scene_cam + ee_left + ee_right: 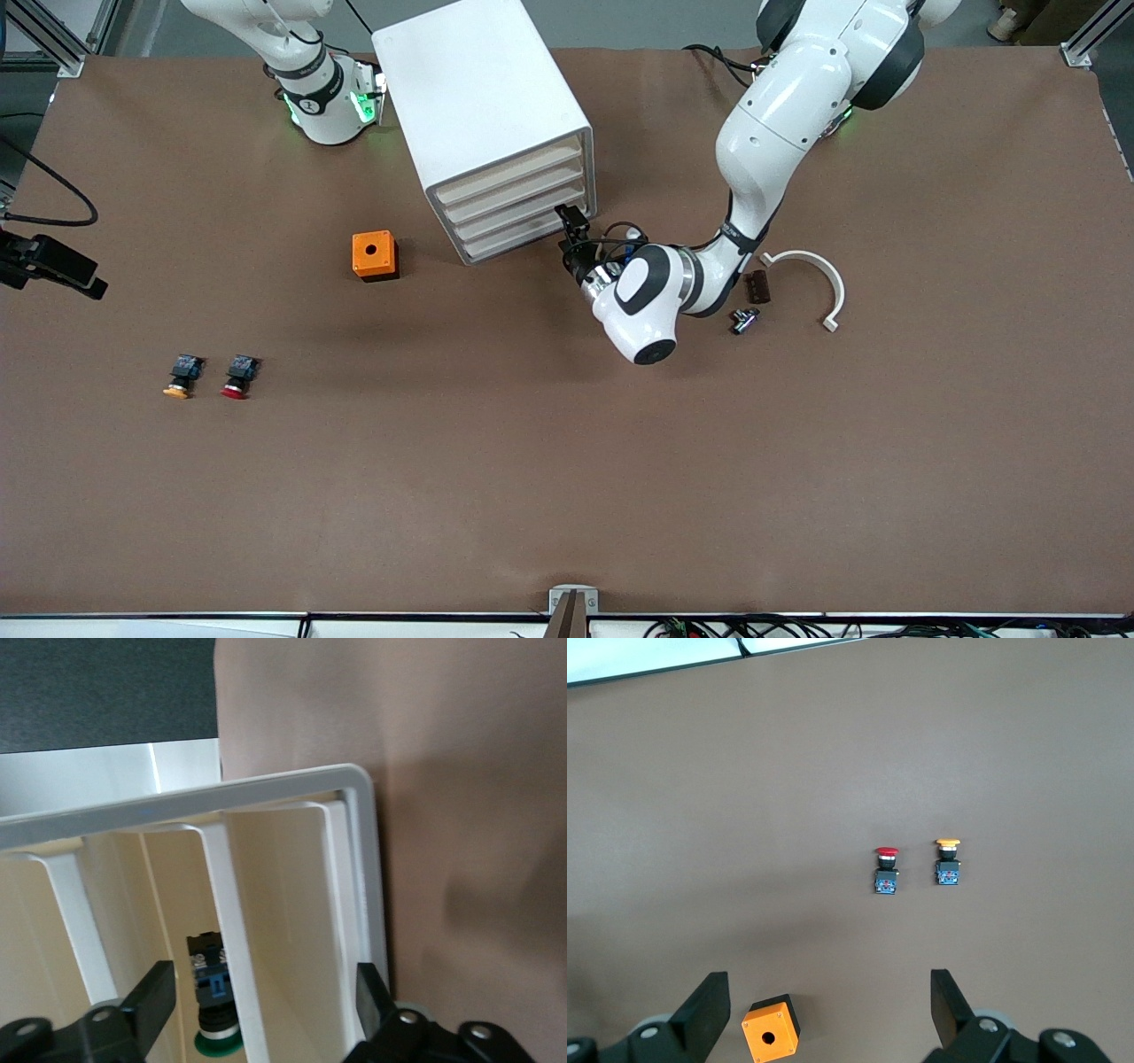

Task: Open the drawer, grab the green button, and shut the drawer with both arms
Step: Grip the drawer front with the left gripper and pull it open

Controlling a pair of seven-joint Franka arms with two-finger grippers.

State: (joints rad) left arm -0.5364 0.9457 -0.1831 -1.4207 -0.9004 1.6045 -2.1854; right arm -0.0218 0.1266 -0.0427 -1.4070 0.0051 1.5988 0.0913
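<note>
The lowest of four compartments in the white cabinet is open at the front; the left claw sits at its corner toward the left arm's end. Left wrist view: fingers apart around a cream divider; the green-capped button lies inside, light, rigid, probably slick, best pinched across its black body. Right wrist view: the right claw waits, wide apart, above the orange box.
</note>
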